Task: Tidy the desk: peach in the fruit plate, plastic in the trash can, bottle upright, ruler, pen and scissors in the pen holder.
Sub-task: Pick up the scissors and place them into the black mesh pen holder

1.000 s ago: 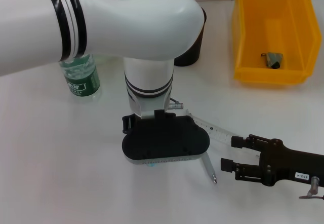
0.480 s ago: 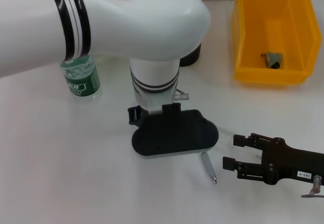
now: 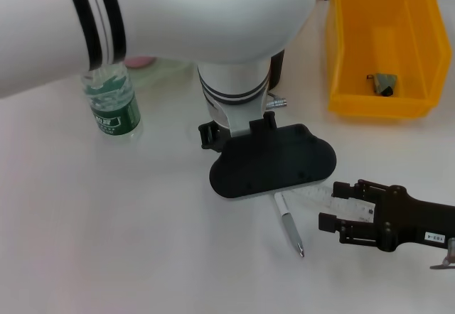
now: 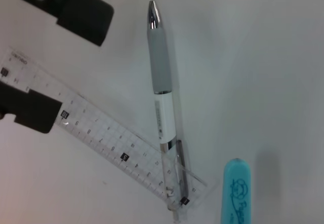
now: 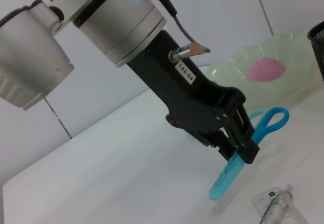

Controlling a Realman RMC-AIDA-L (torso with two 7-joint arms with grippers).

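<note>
Left pincer (image 5: 242,148) clenched on scissors (image 5: 243,155) above ruler (image 4: 101,138); right pincer (image 3: 340,205) released astride ruler's right end, beside pen (image 3: 289,224).

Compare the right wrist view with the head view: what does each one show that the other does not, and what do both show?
Only the right wrist view shows the blue scissors gripped in the left gripper, raised off the desk. Only the head view shows the bottle standing upright, the yellow bin, the pen and the right gripper around the ruler. Both show the left arm and the fruit plate holding the pink peach.
</note>
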